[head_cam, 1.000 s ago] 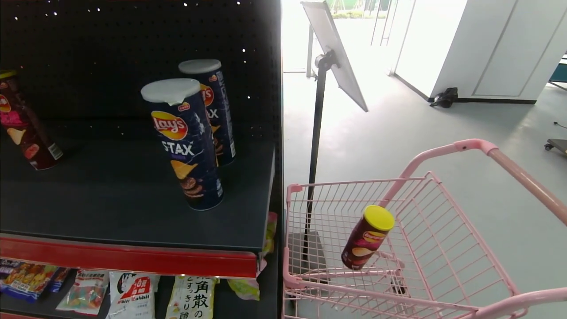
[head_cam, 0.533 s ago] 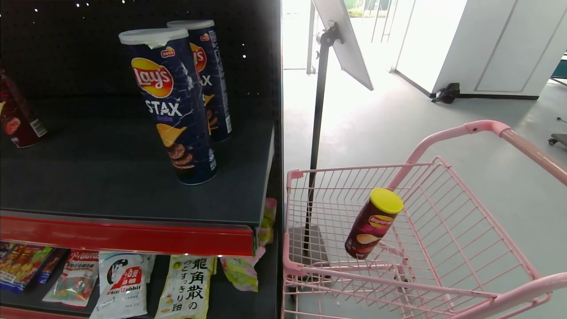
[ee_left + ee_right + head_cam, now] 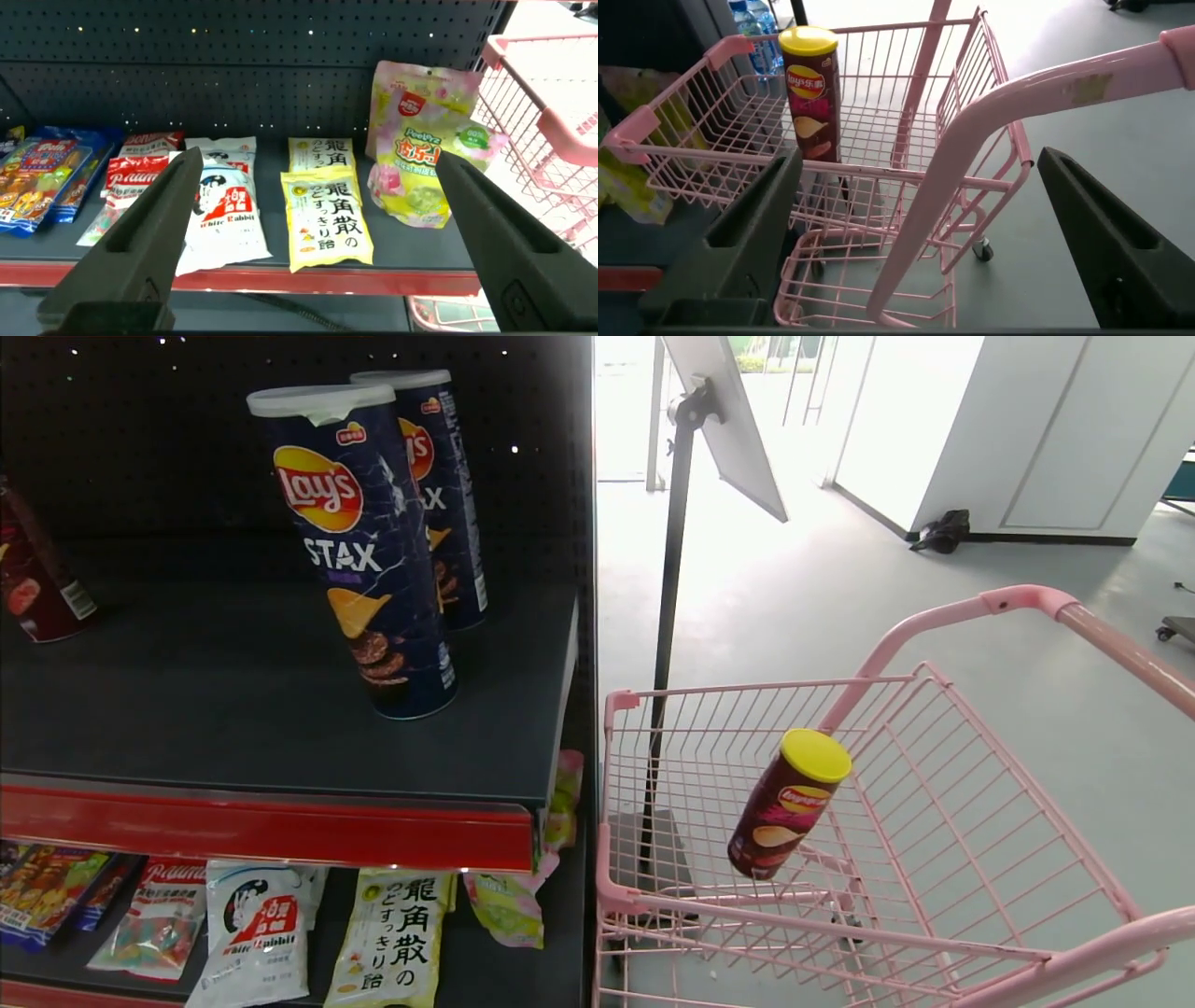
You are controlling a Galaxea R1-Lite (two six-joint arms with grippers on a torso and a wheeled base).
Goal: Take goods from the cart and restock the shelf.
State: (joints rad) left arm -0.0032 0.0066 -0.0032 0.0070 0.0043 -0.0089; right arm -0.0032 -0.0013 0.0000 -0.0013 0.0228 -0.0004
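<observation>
My left gripper point(image 3: 318, 163) hangs with its fingers spread wide and nothing between them, low in front of the snack packets point(image 3: 322, 215) on the lower shelf. My right gripper point(image 3: 920, 159) is equally spread and empty, near the handle of the pink cart point(image 3: 1083, 79). The one item left to restock, a dark red can with a yellow lid point(image 3: 787, 817), stands on end toward the basket's left wall, so I judge the right arm is staged for that pick. On the shelf point(image 3: 233, 709) to the left, two dark blue cans point(image 3: 359, 551) stand one behind the other, with room beside them. The labels carry logos and print, which I leave unread.
</observation>
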